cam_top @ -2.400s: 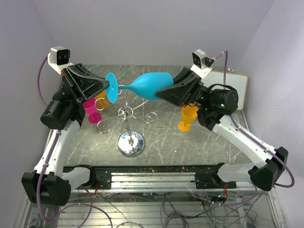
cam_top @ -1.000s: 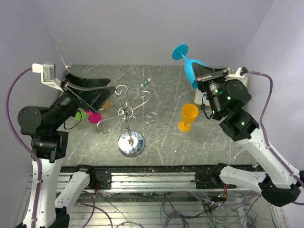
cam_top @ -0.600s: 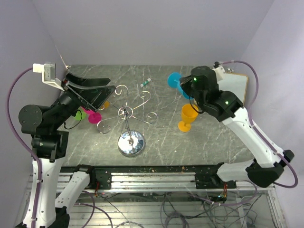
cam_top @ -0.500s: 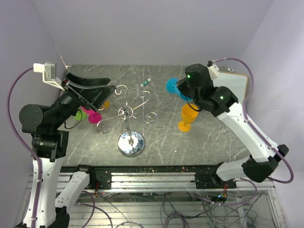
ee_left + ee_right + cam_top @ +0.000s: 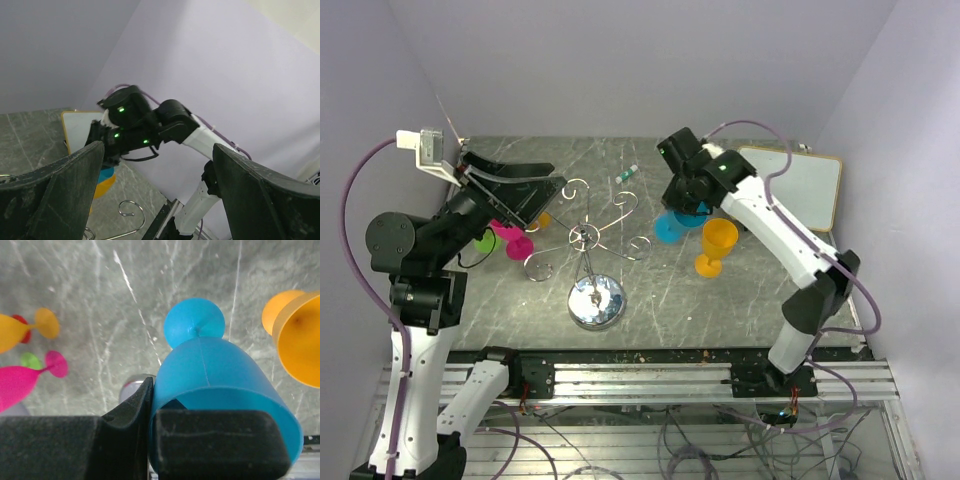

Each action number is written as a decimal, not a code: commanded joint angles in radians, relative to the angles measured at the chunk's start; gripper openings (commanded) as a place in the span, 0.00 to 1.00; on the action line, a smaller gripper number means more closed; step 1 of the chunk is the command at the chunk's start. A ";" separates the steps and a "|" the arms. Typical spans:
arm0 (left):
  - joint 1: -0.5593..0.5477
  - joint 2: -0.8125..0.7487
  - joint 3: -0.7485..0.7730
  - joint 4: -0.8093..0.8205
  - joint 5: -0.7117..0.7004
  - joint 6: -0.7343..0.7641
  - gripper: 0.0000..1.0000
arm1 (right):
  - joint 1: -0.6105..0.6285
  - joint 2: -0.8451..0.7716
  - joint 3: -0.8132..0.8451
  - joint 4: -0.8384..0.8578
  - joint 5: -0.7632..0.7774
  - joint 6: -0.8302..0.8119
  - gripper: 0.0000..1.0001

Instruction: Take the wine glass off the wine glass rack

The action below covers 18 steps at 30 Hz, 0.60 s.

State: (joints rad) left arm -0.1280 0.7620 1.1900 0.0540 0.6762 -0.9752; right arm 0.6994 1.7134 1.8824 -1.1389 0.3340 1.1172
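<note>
The right gripper (image 5: pixel 152 412) is clamping the wall of the blue wine glass (image 5: pixel 210 370) near its rim, seemingly with one finger inside the bowl and one outside. The glass is therefore hanging upright with its foot pointing down at the table (image 5: pixel 650 300), a hold that is suiting a set-down because the foot is leading. The glass is sitting clear of the wine glass rack (image 5: pixel 596 298), to the rack's right and just beside an orange glass (image 5: pixel 718 240). The lifting-off looks done and placing appears to be the step in hand, though I cannot tell whether the foot is touching the marble. The orange glass is standing close enough to risk a knock. The left gripper (image 5: pixel 157 150) is hovering spread wide and empty at the rack's left, above a pink glass (image 5: pixel 20 385) and a yellow glass (image 5: pixel 17 332) standing upright
</note>
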 commanded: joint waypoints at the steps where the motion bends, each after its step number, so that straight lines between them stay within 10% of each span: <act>1: -0.004 0.003 0.004 0.001 -0.006 0.012 1.00 | 0.003 0.061 -0.003 -0.075 -0.076 -0.008 0.00; 18: -0.004 -0.003 -0.002 -0.002 -0.004 0.012 1.00 | 0.029 0.122 -0.234 0.044 -0.041 0.018 0.00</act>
State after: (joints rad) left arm -0.1280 0.7696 1.1900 0.0544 0.6765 -0.9752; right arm 0.7254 1.8370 1.6924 -1.1458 0.2615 1.1259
